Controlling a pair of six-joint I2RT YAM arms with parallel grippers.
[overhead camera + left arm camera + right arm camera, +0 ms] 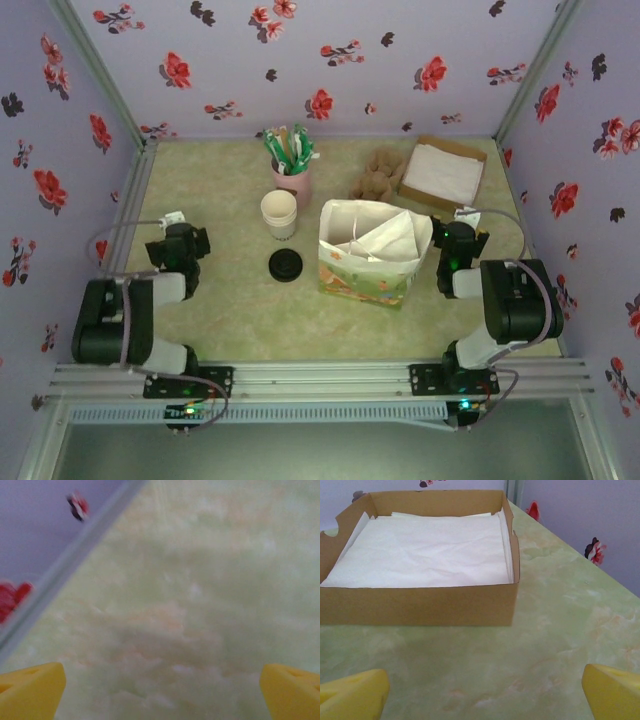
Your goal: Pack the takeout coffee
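Green marbled tabletop [250, 310], lilac floral walls [300, 60] (red blooms), left fingers [30, 690] and right fingers [350, 695] spread apart

A: Top view is evenly bright, the light soft and seemingly from above; shadows faint; no glare; slightly hazy overall.

B: Left wrist picture is mostly blurred; the table [200, 605] ahead of the left fingertips [30, 690] smears; the tips keep fairly clean edges.

A: Right wrist is sharper; the cardboard box [420, 605] ahead of the right fingertips [612, 692] reads crisp; the tips themselves are soft.
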